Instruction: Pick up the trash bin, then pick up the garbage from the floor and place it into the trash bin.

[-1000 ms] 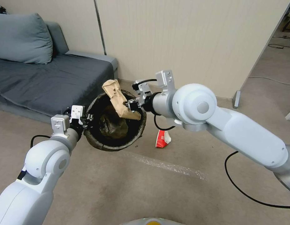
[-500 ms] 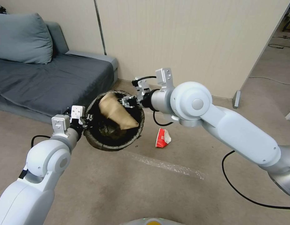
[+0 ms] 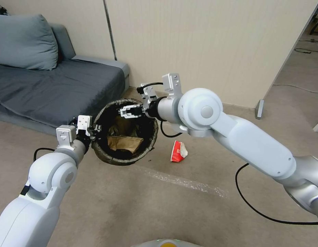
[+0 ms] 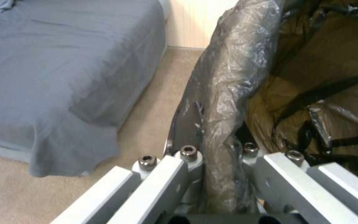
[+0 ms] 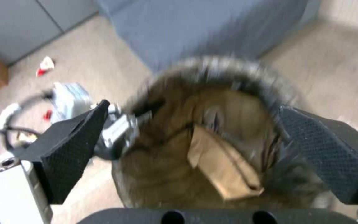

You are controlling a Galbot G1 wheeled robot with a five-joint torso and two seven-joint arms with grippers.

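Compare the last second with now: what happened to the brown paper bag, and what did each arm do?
The right gripper let go of the brown paper bag, which dropped from above the rim to lie inside the trash bin. That gripper, now open, has shifted toward the robot's left over the bin's mouth. Unchanged: the left gripper stays clamped on the bin's rim, holding it off the floor, and the red-and-white cup still lies on the carpet.

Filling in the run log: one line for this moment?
left gripper: shut on bin rim | right gripper: open over bin | paper bag: in bin | red cup: on floor
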